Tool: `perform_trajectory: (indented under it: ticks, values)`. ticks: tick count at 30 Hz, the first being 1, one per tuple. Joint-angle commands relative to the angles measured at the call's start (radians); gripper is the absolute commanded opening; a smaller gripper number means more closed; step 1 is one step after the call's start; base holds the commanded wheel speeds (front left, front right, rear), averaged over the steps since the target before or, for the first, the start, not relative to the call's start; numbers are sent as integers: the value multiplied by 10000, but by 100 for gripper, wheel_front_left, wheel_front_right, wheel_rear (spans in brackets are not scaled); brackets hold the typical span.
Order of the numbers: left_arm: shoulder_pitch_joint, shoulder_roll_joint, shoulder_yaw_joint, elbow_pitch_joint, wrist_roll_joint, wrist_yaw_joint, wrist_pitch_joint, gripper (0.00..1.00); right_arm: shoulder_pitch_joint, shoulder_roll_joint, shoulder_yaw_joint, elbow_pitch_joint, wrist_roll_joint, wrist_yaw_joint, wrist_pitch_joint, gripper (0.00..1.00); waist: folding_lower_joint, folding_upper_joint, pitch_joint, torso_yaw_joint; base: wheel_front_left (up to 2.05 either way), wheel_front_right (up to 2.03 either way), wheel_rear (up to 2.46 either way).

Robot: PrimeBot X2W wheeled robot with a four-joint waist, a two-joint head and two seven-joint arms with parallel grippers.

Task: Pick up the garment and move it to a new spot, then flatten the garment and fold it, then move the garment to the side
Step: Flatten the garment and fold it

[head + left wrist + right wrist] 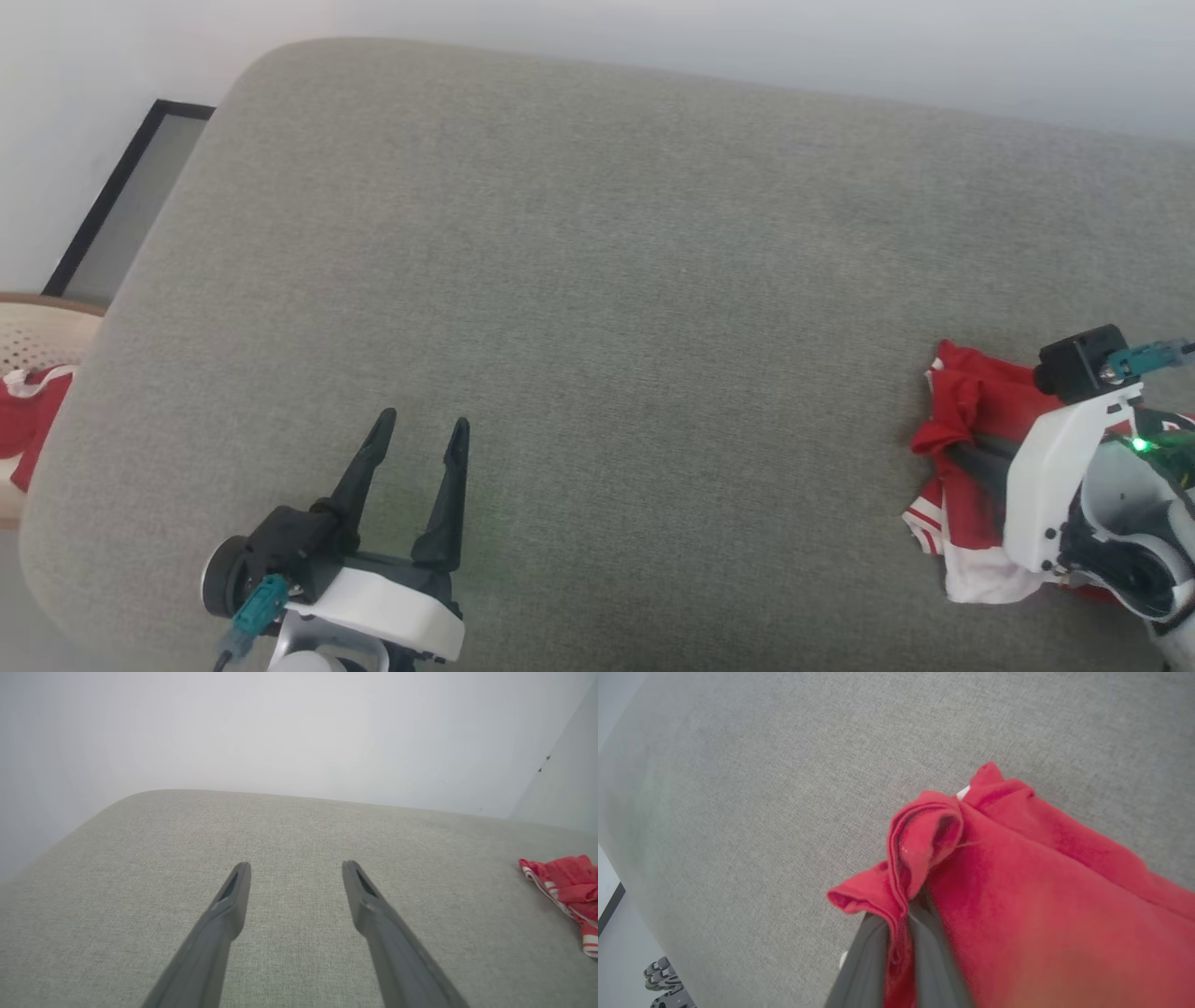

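Left gripper (423, 420) sits lower left, fingers spread wide over the grey cushion (607, 280). Garment (971, 401) is bunched at the cushion's right end, well apart from it, with red cloth, striped trim and white lining showing. Right gripper (901, 933) is on it, fingers pressed together, pinching a red fold.

The garment (971, 411) is partly covered by the right arm (1055, 485) in the head view and runs off that picture's right edge, as it does in the left wrist view. The right tool (903, 912) has its fingertips buried in a fold of the cloth. The basket (37, 341) is cut by the left edge. A small grey object (663, 982) is too small to identify.
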Motion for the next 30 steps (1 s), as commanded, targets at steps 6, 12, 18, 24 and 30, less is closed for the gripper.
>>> perform_trajectory:
  ticks: [6, 12, 18, 24, 30]
  values:
    - [-127, 128, 159, 69, -132, -21, -43, 100, -218, 203, 61, -7, 171, -4, -585, 100, 0, 0, -100, -442, 0, 0, 0]
    - [-136, 319, 152, 151, -247, -21, -43, 100, -305, -55, 221, -105, 587, -4, -1438, 100, 0, 0, -205, -1033, 0, 0, 0]
    - [-150, 439, 78, 337, -373, -21, -44, 100, -303, -49, 270, 525, 699, -4, -2715, 100, 0, 0, -336, -1636, 0, 0, 0]
    - [25, 592, 117, 532, -542, -21, -44, 100, -343, 94, 448, 1196, 784, -4, -3940, 100, 0, 0, -593, -2135, 0, 0, 0]
    - [307, 607, 476, 770, -761, -21, -44, 100, -323, 190, 524, 1987, 410, -4, -5794, 100, 0, 0, -1011, -2685, 0, 0, 0]
